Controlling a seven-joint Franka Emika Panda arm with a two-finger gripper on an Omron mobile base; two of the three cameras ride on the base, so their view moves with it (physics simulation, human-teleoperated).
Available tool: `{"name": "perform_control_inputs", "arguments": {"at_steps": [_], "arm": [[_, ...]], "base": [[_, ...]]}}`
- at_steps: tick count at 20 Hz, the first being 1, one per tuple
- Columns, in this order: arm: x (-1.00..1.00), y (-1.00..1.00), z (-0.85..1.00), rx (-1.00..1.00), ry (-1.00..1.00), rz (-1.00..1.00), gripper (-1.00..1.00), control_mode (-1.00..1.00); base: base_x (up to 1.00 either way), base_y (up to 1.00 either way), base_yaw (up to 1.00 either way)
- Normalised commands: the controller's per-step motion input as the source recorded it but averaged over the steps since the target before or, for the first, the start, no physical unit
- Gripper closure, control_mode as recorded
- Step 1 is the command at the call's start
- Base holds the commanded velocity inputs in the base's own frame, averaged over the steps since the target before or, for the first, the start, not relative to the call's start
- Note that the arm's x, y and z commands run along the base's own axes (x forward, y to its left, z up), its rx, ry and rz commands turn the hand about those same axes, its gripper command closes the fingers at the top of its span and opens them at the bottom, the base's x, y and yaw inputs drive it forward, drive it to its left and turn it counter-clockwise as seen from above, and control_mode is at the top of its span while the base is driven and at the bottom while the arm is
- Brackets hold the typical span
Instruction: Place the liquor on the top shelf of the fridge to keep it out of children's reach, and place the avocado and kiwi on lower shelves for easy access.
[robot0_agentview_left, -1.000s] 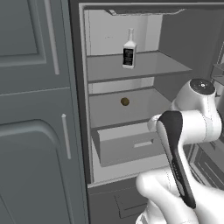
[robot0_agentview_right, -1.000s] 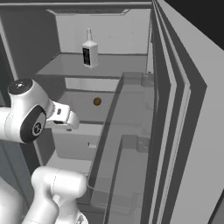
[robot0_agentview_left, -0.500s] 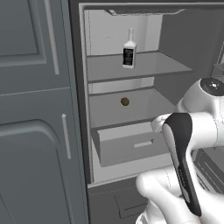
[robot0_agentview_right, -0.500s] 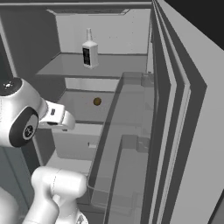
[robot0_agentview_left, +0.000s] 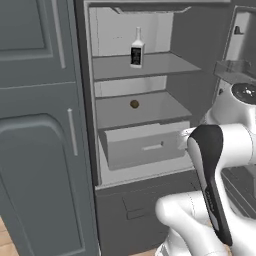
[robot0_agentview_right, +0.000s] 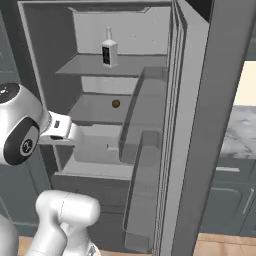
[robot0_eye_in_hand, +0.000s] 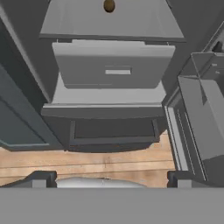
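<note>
The liquor stands upright on the top shelf of the open fridge. A small brown kiwi lies on the lower shelf just beneath. The avocado is out of view. My gripper hangs open and empty, outside the fridge, level with the pale drawer and aimed down at it. Its fingertips stand wide apart. In the right base view the hand sits in front of the drawer.
Dark panelled cabinets flank the fridge on the left. The open fridge door with its clear bins juts out on the right. Wooden floor shows below the fridge base.
The arm has drawn back from the fridge, its elbow swinging outward toward the frame edge. The gripper stays open. Liquor and kiwi have not moved.
</note>
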Motion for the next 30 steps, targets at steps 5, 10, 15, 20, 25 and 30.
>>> {"name": "perform_control_inputs", "arguments": {"at_steps": [5, 10, 15, 20, 25, 30], "arm": [[0.00, 0.00, 0.00, 0.00, 0.00, 0.00, -1.00, 1.00], [0.00, 0.00, 0.00, 0.00, 0.00, 0.00, -1.00, 1.00], [0.00, 0.00, 0.00, 0.00, 0.00, 0.00, -1.00, 1.00], [0.00, 0.00, 0.00, 0.00, 0.00, 0.00, -1.00, 1.00], [0.00, 0.00, 0.00, 0.00, 0.00, 0.00, -1.00, 1.00], [0.00, 0.00, 0.00, 0.00, 0.00, 0.00, -1.00, 1.00]], "base": [[-1.00, 0.21, 0.00], [-1.00, 0.35, 0.00], [-0.93, 0.14, -0.08], [-0.66, 0.00, -0.25], [-0.28, -0.13, -0.34], [0.01, -0.34, -0.40]]}}
